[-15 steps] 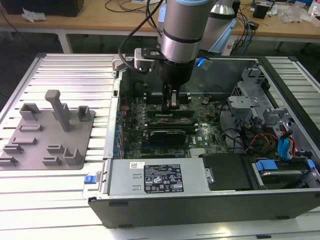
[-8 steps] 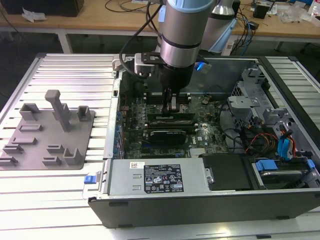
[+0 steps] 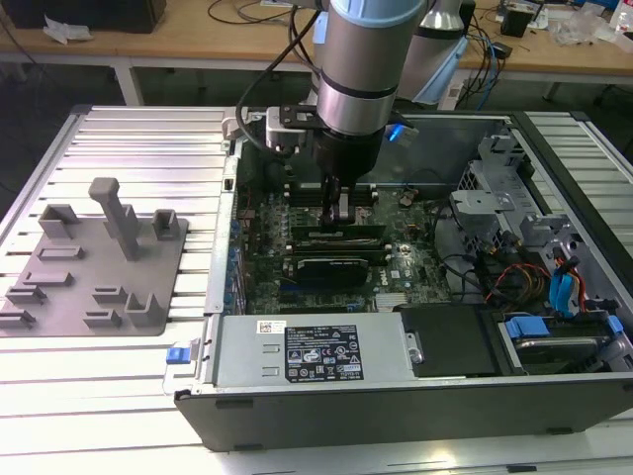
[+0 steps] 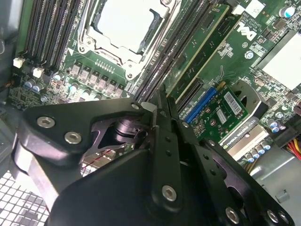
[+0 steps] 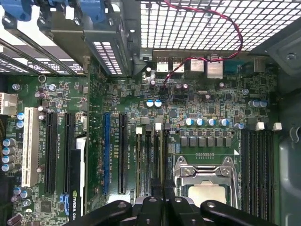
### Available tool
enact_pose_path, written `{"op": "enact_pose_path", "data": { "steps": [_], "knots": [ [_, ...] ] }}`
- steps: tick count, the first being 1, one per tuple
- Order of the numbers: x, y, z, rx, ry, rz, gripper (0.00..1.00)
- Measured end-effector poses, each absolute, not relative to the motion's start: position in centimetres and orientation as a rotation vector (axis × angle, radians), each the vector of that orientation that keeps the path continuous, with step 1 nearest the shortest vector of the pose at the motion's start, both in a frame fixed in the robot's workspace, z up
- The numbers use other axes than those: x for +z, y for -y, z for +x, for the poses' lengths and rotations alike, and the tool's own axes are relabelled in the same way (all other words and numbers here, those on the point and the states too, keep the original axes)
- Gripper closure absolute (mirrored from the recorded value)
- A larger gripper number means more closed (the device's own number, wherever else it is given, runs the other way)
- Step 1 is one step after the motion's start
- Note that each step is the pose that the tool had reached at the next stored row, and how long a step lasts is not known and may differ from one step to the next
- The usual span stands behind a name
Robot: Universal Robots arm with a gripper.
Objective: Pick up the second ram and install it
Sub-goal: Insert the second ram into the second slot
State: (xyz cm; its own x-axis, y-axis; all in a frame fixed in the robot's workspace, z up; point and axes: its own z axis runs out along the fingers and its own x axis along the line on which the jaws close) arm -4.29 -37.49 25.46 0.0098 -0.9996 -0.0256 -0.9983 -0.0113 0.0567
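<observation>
Second ram (image 4: 200,47): green stick standing on edge in a motherboard slot, beside the processor socket (image 4: 124,23). Hand (image 4: 157,101): clenched, seemingly on the stick's middle. Risk: uneven pressure could tilt the stick and leave it half seated. Surroundings: dark neighbouring slots (image 4: 51,28); expansion card (image 4: 225,108) just beside, crowding the hand.

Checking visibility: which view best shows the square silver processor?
Second wrist view: the square silver processor appears large, nearly whole. In the first wrist view the black gripper covers part; in the exterior view the grey arm stands over it.
</observation>
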Motion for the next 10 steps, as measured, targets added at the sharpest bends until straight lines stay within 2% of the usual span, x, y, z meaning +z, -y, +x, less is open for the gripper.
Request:
{"op": "enact_pose_path", "data": {
  "steps": [10],
  "knots": [
    [24.47,37.53,-4.29,-0.091,2.192,2.217,0.90]
  ]
}}
